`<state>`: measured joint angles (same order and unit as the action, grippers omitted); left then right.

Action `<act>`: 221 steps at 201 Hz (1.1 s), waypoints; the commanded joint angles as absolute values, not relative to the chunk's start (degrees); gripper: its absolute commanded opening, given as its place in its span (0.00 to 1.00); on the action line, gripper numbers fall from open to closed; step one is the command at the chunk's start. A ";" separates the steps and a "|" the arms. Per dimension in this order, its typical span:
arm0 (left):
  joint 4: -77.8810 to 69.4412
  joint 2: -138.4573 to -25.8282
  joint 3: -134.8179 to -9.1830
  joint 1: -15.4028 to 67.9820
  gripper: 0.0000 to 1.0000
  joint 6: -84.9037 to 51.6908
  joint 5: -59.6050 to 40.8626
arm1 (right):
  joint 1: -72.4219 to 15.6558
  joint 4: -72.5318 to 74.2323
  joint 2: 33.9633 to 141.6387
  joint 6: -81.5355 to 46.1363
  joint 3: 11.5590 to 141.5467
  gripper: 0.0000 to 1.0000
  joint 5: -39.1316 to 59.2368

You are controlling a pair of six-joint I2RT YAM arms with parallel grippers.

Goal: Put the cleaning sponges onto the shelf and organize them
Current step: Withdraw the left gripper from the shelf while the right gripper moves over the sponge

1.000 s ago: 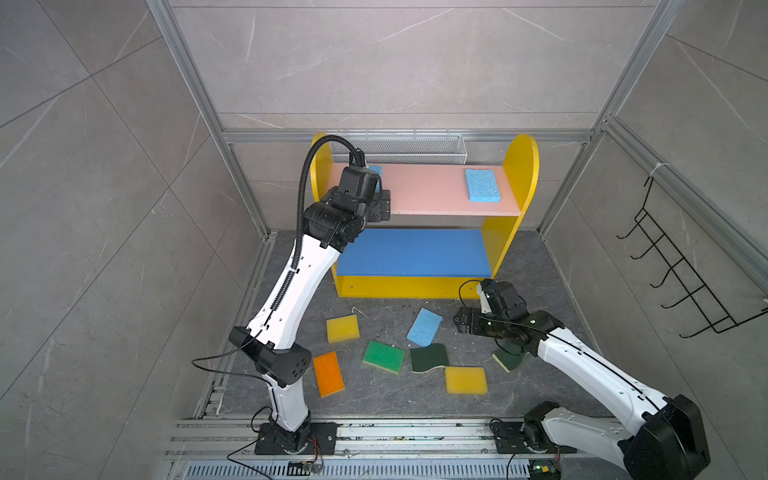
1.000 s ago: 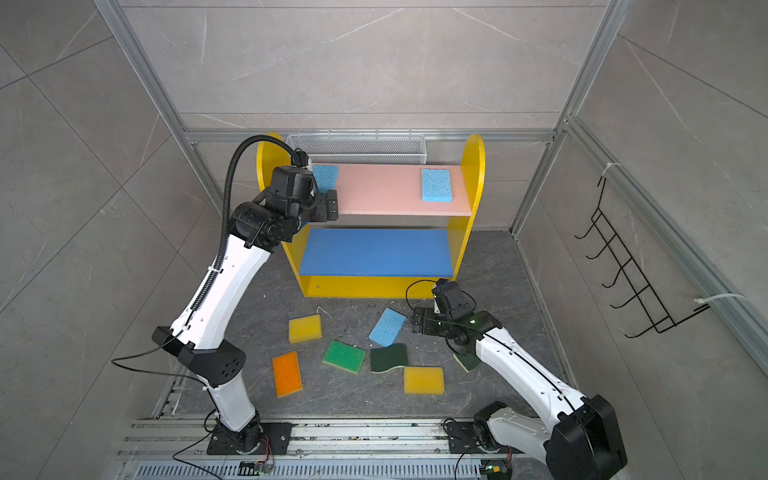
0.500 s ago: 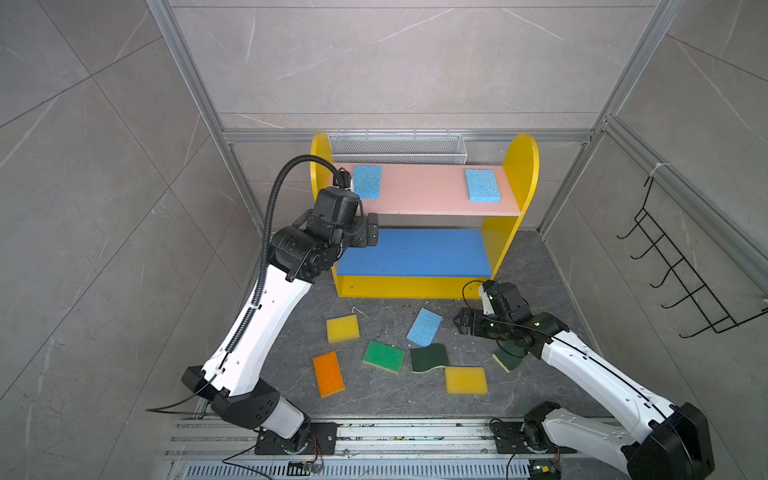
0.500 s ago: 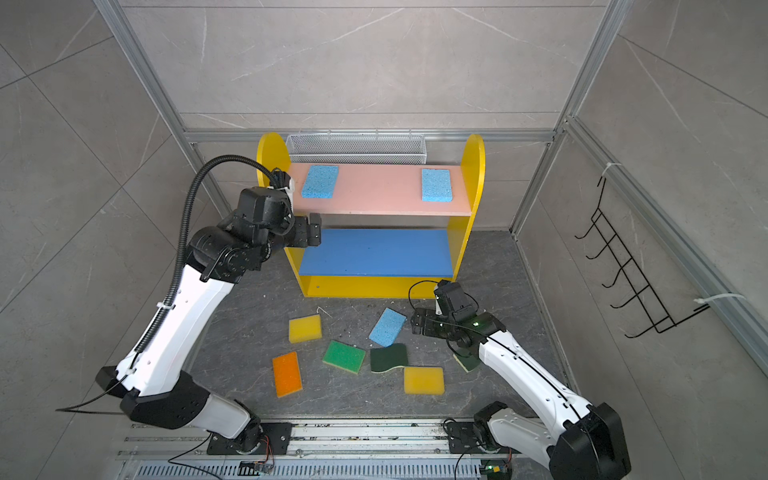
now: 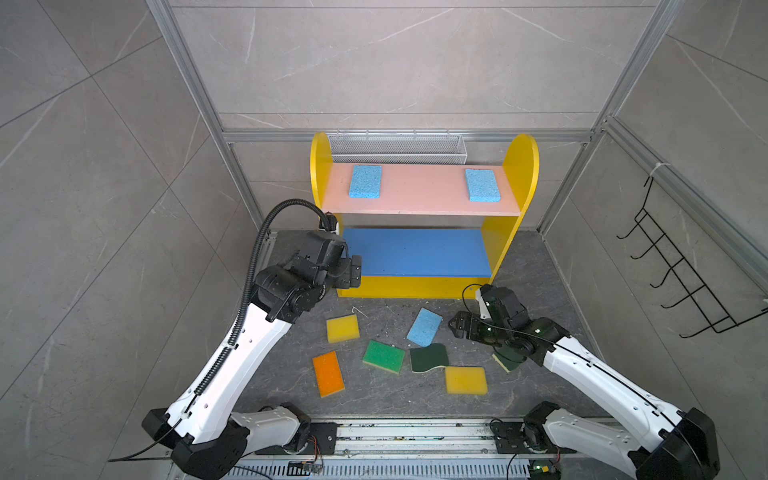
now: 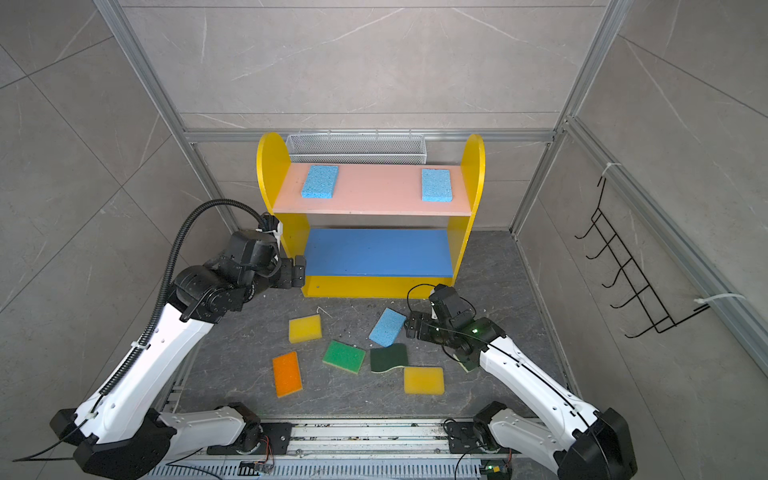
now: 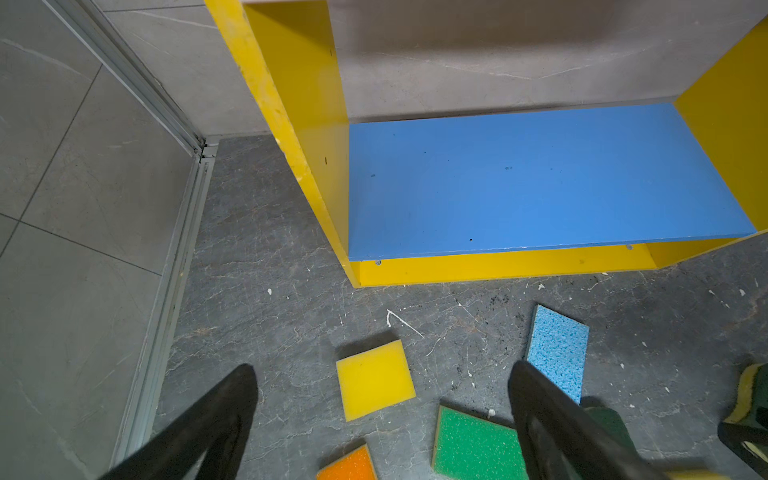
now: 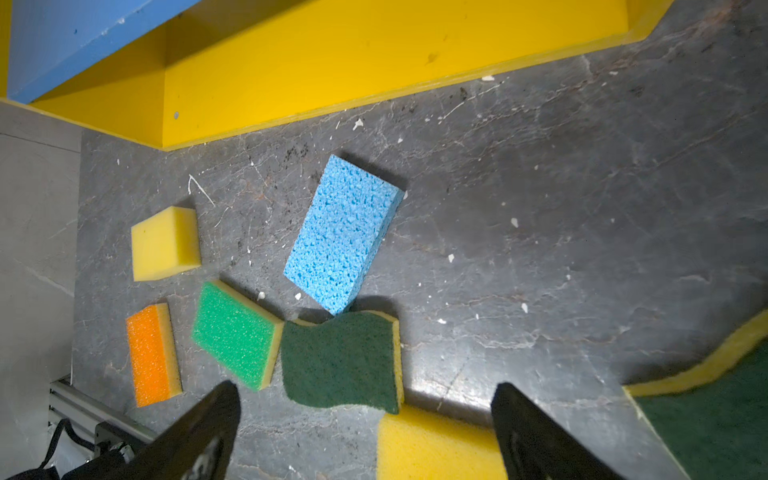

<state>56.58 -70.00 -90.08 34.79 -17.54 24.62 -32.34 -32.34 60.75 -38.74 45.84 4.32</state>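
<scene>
Foam stock, near to far. Nearest on the floor: front yellow sponge and orange sponge. Next row: bright green sponge, wavy scourer, and second scourer, partly under the R arm. Beyond: rear yellow sponge and floor blue sponge.

Key relation: floor blue sponge lies just beside the R gripper, on its inboard side, toward scene centre. Long axis runs diagonally: near end inboard, far end angled toward the shelf and the R side. Near corner meets the wavy scourer's far edge; touching or overlapping, cannot tell.

R gripper: jaws wide apart, nothing between, low over the floor. L gripper: jaws apart, empty, up beside the shelf's L side panel at approx. blue middle board level, well apart from that sponge. R arm clearly nearer.

Judgement: next pick suits the R arm. Jaws want to close across the short axis, so prob. a small wrist turn. Scourer contact may drag.

Farthest: pink top board carries L-end sponge and R-end sponge, each with long axis front-to-back, well apart. Blue middle board bears nothing.
</scene>
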 commanded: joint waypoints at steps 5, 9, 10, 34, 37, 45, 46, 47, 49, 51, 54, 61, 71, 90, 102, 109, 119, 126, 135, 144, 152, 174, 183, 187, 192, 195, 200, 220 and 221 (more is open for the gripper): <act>55.93 -66.63 -85.68 34.99 0.96 -20.45 22.93 | -35.23 -33.49 60.43 -42.36 43.97 0.97 1.31; 55.97 -66.39 -84.96 34.98 0.95 -20.63 22.71 | -35.57 -33.41 60.65 -42.70 43.87 0.97 0.98; 55.89 -66.28 -84.71 34.98 0.96 -20.69 22.65 | -35.67 -33.40 60.69 -42.75 43.82 0.97 0.93; 55.68 -64.98 -80.77 34.99 0.95 -22.79 22.71 | -37.72 -32.72 62.35 -44.36 43.55 0.97 -0.04; 55.63 -64.81 -80.17 34.98 0.95 -23.06 22.80 | -37.99 -32.70 62.59 -44.54 43.59 0.96 -0.19; 55.14 -64.22 -78.75 35.05 0.95 -23.81 22.84 | -38.60 -32.78 63.26 -45.09 43.76 0.96 -0.56; 55.08 -64.15 -78.53 35.02 0.95 -23.90 22.80 | -38.68 -32.78 63.36 -45.18 43.81 0.96 -0.63; 55.01 -64.07 -78.42 35.00 0.96 -23.95 22.78 | -38.81 -32.78 63.41 -45.27 43.83 0.96 -0.67; 54.82 -63.89 -78.03 34.98 0.96 -24.03 22.59 | -38.88 -32.83 63.53 -45.44 43.87 0.96 -0.80; 54.66 -63.74 -77.74 34.98 0.95 -24.07 22.41 | -39.10 -32.86 63.72 -45.57 43.97 0.96 -0.90; 54.33 -63.57 -77.21 35.00 0.95 -24.20 22.21 | -39.30 -32.87 63.95 -45.83 44.07 0.96 -1.07; 53.72 -62.96 -76.03 35.00 0.95 -24.62 21.89 | -39.86 -32.86 64.56 -46.28 44.33 0.96 -1.43; 53.00 -62.35 -74.36 35.03 0.96 -25.10 21.80 | -40.52 -32.95 65.35 -46.78 44.76 0.96 -2.18; 51.38 -60.99 -70.93 34.99 0.95 -25.91 21.52 | -41.74 -32.83 67.45 -47.58 45.80 0.96 -3.95; 50.57 -60.60 -69.11 35.02 0.95 -25.94 20.93 | -42.39 -32.45 68.91 -47.94 46.47 0.96 -4.84; 50.29 -60.35 -68.17 34.98 0.95 -26.02 20.68 | -42.74 -32.05 69.95 -48.09 47.01 0.96 -5.25; 49.90 -60.12 -67.00 34.98 0.95 -26.07 20.33 | -43.14 -31.28 71.58 -48.24 47.81 0.96 -5.77; 49.71 -60.12 -66.30 35.01 0.95 -26.00 20.15 | -43.43 -30.89 72.71 -48.63 48.27 0.96 -6.16; 49.57 -60.12 -65.56 35.00 0.95 -26.03 20.08 | -43.71 -30.27 74.41 -49.18 48.84 0.96 -6.56; 49.53 -60.12 -64.95 35.01 0.95 -26.02 20.25 | -44.06 -29.84 76.36 -50.22 49.50 0.95 -6.97; 49.51 -60.12 -64.41 34.98 0.95 -26.27 20.77 | -44.29 -29.46 77.89 -51.07 50.04 0.95 -7.26; 48.85 -59.87 -62.90 34.98 0.95 -26.16 21.44 | -44.97 -27.68 81.67 -52.65 51.18 0.95 -7.47; 48.17 -59.61 -62.07 34.98 0.95 -26.06 21.40 | -45.33 -27.10 83.26 -53.00 51.94 0.95 -7.47; 47.77 -59.51 -61.70 35.00 0.95 -26.10 21.23 | -45.54 -26.99 84.18 -53.12 52.33 0.95 -7.54; 47.30 -59.43 -61.18 35.04 0.95 -26.06 21.03 | -45.87 -26.98 85.07 -53.32 52.97 0.95 -7.66; 46.96 -59.35 -60.88 35.01 0.95 -26.10 20.97 | -45.99 -26.98 85.67 -53.41 53.40 0.95 -7.85; 46.45 -59.33 -60.31 34.98 0.95 -26.19 20.66 | -46.26 -27.07 86.57 -53.51 54.08 0.95 -8.12; 44.17 -59.41 -57.81 34.99 0.95 -27.34 19.71 | -47.52 -27.16 89.92 -54.08 56.67 0.95 -9.25; 44.06 -59.46 -57.64 34.98 0.95 -27.47 19.57 | -47.53 -27.16 90.00 -54.11 56.77 0.95 -9.33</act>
